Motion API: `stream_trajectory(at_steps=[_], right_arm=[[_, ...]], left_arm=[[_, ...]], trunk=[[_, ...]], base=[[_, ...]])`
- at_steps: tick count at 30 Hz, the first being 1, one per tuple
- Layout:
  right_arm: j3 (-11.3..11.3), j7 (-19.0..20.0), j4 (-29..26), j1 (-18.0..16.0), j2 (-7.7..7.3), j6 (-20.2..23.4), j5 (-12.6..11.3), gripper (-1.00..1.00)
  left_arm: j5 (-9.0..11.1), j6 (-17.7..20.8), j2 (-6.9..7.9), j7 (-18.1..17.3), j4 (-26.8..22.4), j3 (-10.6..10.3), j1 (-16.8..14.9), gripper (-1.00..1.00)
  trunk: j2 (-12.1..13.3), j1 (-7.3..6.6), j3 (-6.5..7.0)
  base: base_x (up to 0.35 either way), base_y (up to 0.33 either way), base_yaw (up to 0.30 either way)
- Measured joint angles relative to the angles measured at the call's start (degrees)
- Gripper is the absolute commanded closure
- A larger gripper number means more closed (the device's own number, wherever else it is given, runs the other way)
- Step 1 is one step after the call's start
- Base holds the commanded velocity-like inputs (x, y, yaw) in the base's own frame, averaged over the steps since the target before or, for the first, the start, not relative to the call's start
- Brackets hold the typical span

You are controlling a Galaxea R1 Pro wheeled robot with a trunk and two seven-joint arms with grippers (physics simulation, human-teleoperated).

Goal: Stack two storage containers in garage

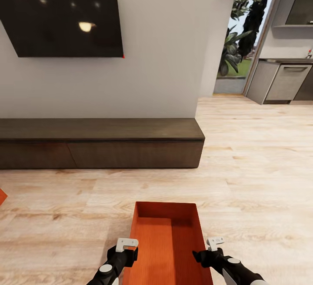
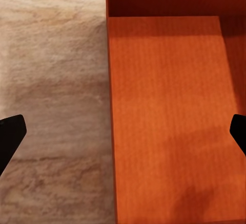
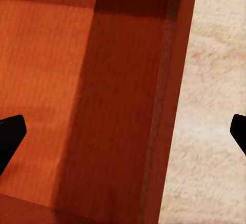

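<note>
Living room, seen from the head camera: a pale wood-plank floor (image 1: pixel 261 180) runs from the foreground to a grey wall (image 1: pixel 165 46), with a kitchen counter (image 1: pixel 284 81) and a doorway onto greenery (image 1: pixel 239 37) at the far right. A black television (image 1: pixel 65 11) hangs on the wall above a long, dark low cabinet (image 1: pixel 100 141) that stands against the wall's foot. One orange-red storage bin (image 1: pixel 167 241) sits on the planks directly before the robot, open side up, its long axis pointing toward the cabinet but well apart from it; a sliver of a second orange-red bin (image 1: pixel 2 196) shows at the view's left edge. The left gripper (image 1: pixel 126 245) hangs over the bin's left wall and the right gripper (image 1: pixel 214 243) over its right wall — each spread wide, with one dark fingertip (image 2: pixel 10 134) outside over the planks and the other inside over the bin's bottom. Neither gripper holds anything.
</note>
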Motion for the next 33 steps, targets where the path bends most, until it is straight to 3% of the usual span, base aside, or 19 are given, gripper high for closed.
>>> stream_trajectory(at_steps=[11, 27, 33], right_arm=[[0.0, 0.0, 0.0, 0.0, -0.07, 0.0, -0.1, -1.0], [0.0, 0.0, 0.0, 0.0, -0.07, 0.0, -0.1, -1.0], [0.0, 0.0, 0.0, 0.0, -0.07, 0.0, -0.1, -1.0]], left_arm=[[0.1, 0.0, -0.03, -0.1, 0.0, 0.0, 0.0, -1.0], [0.2, 0.1, -0.27, -0.1, 0.1, 0.0, 0.0, -1.0], [0.2, 0.1, -0.28, -0.1, 0.2, 0.1, 0.0, -1.0]], trunk=[[0.0, 0.0, 0.0], [-6.4, 3.51, -2.87], [-6.5, 3.68, -4.2]], base=[[0.0, 0.0, 0.0], [0.0, 0.0, 0.0], [0.0, 0.0, 0.0]])
